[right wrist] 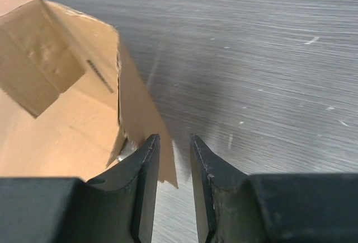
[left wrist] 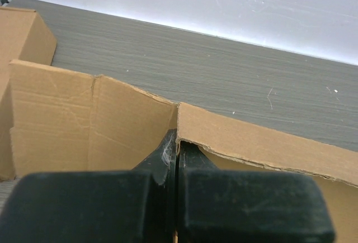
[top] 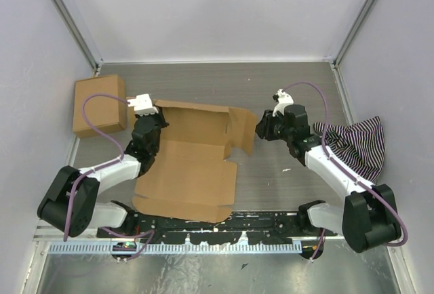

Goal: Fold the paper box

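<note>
The paper box (top: 190, 165) is a brown cardboard sheet lying in the middle of the table, with its back wall and side flaps partly raised. My left gripper (top: 150, 126) is at its back left corner. In the left wrist view the gripper (left wrist: 178, 150) is shut, with the box's raised wall (left wrist: 84, 125) pinched edge-on between the fingers. My right gripper (top: 261, 126) is at the raised right flap (top: 243, 128). In the right wrist view the gripper (right wrist: 174, 148) is open a little. The flap's lower corner (right wrist: 142, 125) hangs in the gap beside the left finger, unclamped.
A ready-made brown box (top: 100, 104) stands at the back left, close to the left of my left gripper, and shows in the left wrist view (left wrist: 22, 36). A striped cloth (top: 352, 141) lies at the right wall. White walls enclose the table on three sides.
</note>
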